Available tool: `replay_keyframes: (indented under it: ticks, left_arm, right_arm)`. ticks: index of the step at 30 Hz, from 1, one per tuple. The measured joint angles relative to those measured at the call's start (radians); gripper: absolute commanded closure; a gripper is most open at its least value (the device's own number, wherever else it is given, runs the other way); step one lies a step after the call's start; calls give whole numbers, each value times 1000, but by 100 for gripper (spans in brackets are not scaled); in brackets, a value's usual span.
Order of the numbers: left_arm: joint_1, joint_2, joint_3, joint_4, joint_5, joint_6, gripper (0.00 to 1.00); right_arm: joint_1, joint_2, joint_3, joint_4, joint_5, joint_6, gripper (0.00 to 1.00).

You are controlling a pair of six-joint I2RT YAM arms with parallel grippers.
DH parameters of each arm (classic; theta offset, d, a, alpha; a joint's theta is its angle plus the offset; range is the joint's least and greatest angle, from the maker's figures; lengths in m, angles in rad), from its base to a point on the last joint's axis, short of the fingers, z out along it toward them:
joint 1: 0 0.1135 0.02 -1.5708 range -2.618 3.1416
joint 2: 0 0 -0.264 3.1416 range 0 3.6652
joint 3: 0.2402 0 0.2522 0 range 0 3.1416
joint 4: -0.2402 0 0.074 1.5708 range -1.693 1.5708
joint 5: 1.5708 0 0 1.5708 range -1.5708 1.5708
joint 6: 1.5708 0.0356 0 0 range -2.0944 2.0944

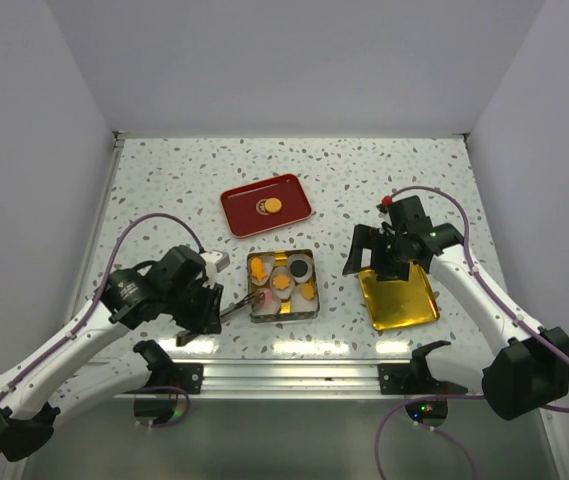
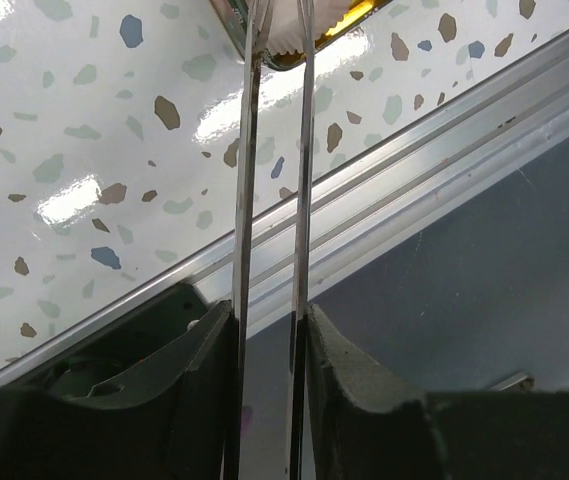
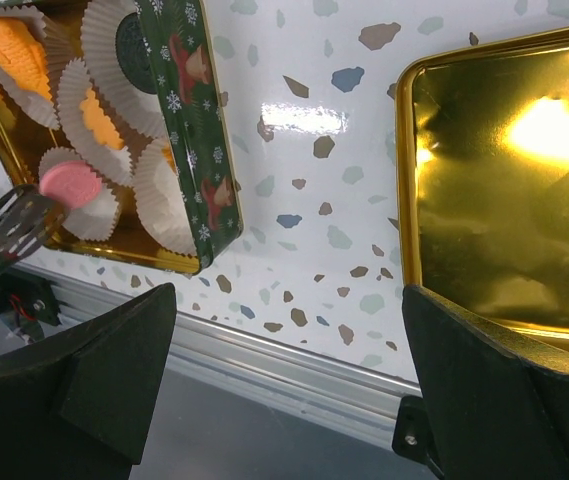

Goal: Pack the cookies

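Note:
A green tin point(image 1: 282, 254) holds white paper cups with orange cookies point(image 3: 19, 50) and a dark cookie point(image 3: 134, 45). My left gripper point(image 1: 204, 305) is partly open around metal tongs point(image 1: 236, 308), whose blades point(image 2: 247, 200) run between its fingers point(image 2: 204, 350). A pink cookie point(image 3: 69, 182) sits at the tongs' tips point(image 3: 9, 235), over a paper cup in the tin's near-left corner. One orange cookie point(image 1: 272, 206) lies on the red tray point(image 1: 236, 216). My right gripper point(image 1: 377, 265) hangs open between the tin and the gold lid point(image 1: 401, 300), holding nothing.
The gold lid point(image 3: 504, 200) lies upside down right of the tin point(image 3: 189, 130). A metal rail point(image 1: 294, 370) runs along the table's near edge. White walls close in the table on three sides.

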Motion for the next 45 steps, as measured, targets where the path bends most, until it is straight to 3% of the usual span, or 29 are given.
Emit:
replay_keyframes:
  ticks: [5,13,19,27,34,45]
  left_arm:
    - [0,0,-5,0,-2,1,53]
    - [0,4,27,-24,-28,0,50]
    - [0,33,136,-55,-157,-29,43]
    - [11,163,157,-45,-358,-126,39]
    - [244,192,154,38,-435,-98,37]
    - [475,389,59,274,-345,47,37]
  right_arm:
    - [0,0,-1,0,0,0,1]
    - [0,0,-2,0,0,1,1]
    - [0,4,-2,1,0,5,1]
    - [0,14,-5,7,0,23,1]
    - [0,13,-5,6,1,28,1]
    - [0,14,-7,7,0,37,2]
